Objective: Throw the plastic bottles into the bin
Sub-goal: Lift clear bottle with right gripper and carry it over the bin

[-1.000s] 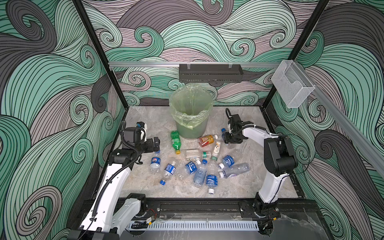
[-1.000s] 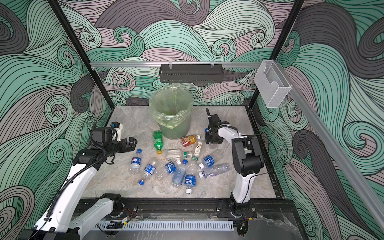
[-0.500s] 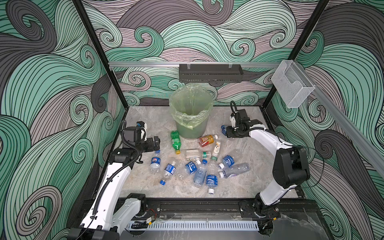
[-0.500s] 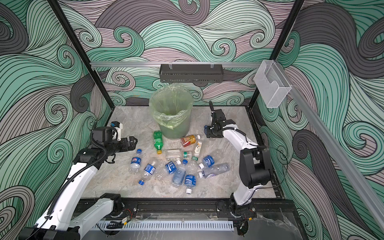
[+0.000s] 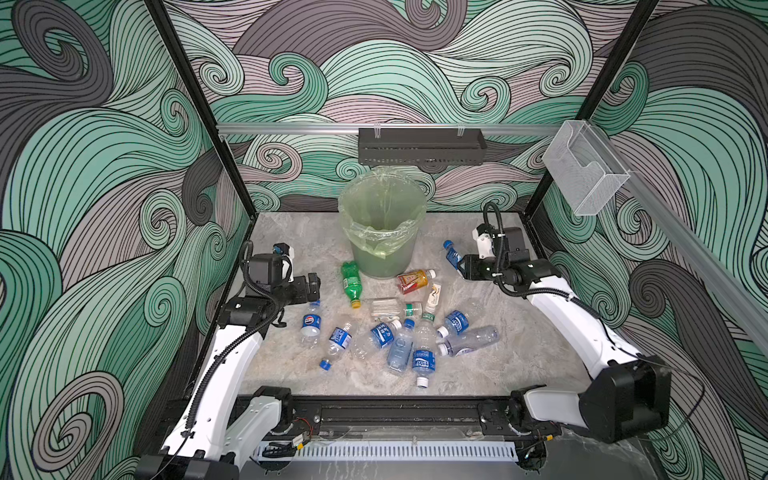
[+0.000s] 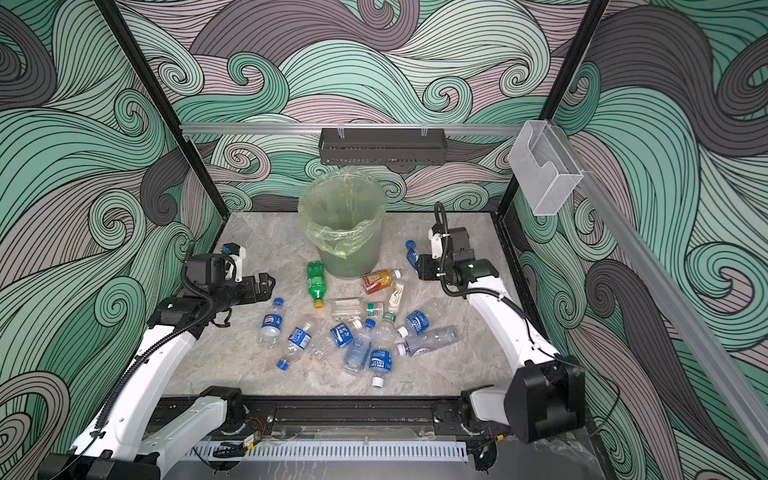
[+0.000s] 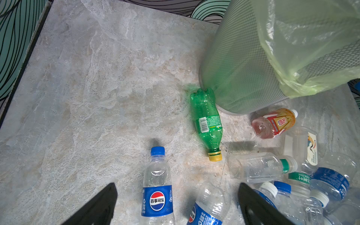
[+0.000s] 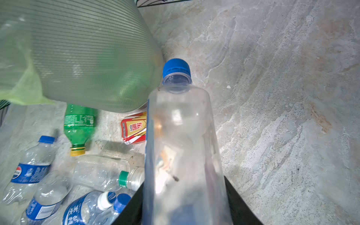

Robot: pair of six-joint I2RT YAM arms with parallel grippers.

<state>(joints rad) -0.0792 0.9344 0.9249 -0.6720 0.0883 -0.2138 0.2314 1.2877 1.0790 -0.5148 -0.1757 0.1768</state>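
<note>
Right wrist: your right gripper (image 8: 183, 200) clamped 1 blue-capped bottle (image 8: 181, 126) near its base; it looked light, crushable, slick. From it, bin (image 5: 376, 259) sat at 10 o'clock; left gripper (image 7: 177, 188) gaped.

Both top views are bright, evenly lit from above and sharp, with short, soft shadows on the grey marbled desk (image 5: 291, 374). The left wrist view shows the green plastic bottle (image 7: 207, 120) crisply. In the right wrist view the clear plastic bottle with a blue cap (image 8: 181, 136) is close and blurred, and the round grey-green mesh bin (image 8: 93, 58) bulges, smeared toward the edge.
</note>
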